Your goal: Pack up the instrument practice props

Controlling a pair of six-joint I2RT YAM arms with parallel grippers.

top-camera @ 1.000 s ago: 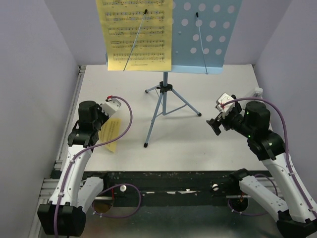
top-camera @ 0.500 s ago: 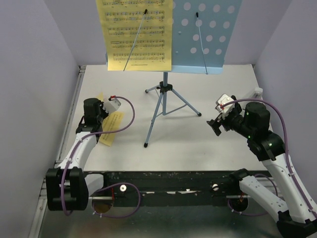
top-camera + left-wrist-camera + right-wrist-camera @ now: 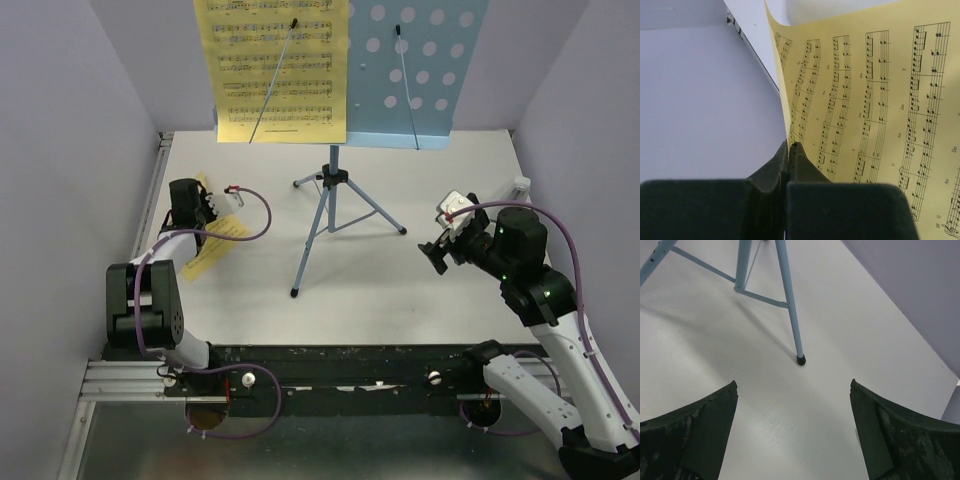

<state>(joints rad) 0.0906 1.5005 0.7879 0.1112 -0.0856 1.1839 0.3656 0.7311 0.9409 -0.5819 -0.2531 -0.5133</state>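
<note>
The light-blue music stand's hole-punched desk (image 3: pixel 425 70) is at the back, and its tripod legs (image 3: pixel 330 215) stand mid-table. One yellow sheet-music page (image 3: pixel 283 70) rests on the desk. My left gripper (image 3: pixel 200 222) is at the far left by the wall, shut on the edge of a second yellow page (image 3: pixel 218 245). The left wrist view shows that page (image 3: pixel 865 100) pinched at the fingertips (image 3: pixel 789 146). My right gripper (image 3: pixel 437 252) is open and empty, right of the tripod. In its wrist view (image 3: pixel 792 385) it faces a tripod foot (image 3: pixel 800 359). A small whitish plastic piece (image 3: pixel 520 185) lies by the right wall.
Lilac walls close in the table on the left (image 3: pixel 80 150), right and back. A metal rail (image 3: pixel 150 215) runs along the table's left edge. The black front bar (image 3: pixel 340 365) lies between the arm bases.
My left arm has folded back toward the left wall, carrying the yellow page farther left and back. The right arm has barely moved.
</note>
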